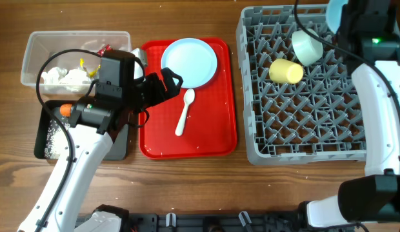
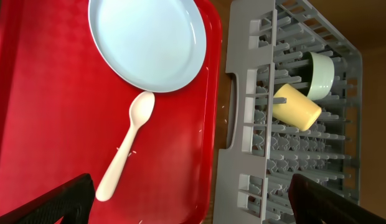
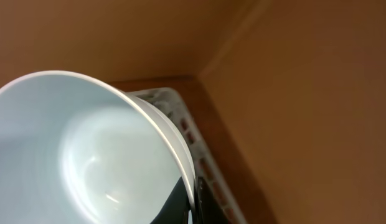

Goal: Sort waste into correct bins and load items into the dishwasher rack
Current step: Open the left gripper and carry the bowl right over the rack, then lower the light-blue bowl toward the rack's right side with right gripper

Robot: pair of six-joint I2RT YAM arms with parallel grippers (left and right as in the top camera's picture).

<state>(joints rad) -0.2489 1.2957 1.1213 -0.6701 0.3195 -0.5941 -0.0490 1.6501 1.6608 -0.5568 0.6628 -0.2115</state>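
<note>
Even light falls on a brown wood-grain tabletop [image 1: 187, 187] that fills the overhead view; beyond the tabletop's far edge, two plain brown wall panels [image 3: 305, 93] meet at a corner.

**A:** What sort of place is this?

**B:** A robot lab bench, set up like a dish-clearing station. From above, a wood-grain table [image 1: 187, 183] has two white-and-black robot arms on it. The left arm [image 1: 64, 174] reaches in from 7 o'clock and the right arm [image 1: 380, 109] from 4 o'clock.

**A:** What points to dishes?

**B:** A grey rack [image 1: 248, 96] at 2 o'clock and a red tray [image 1: 206, 129] at centre. A black rail [image 1: 206, 223] runs along 6 o'clock. Plain brown walls [image 3: 305, 93] meet in a corner behind the rack.
</note>
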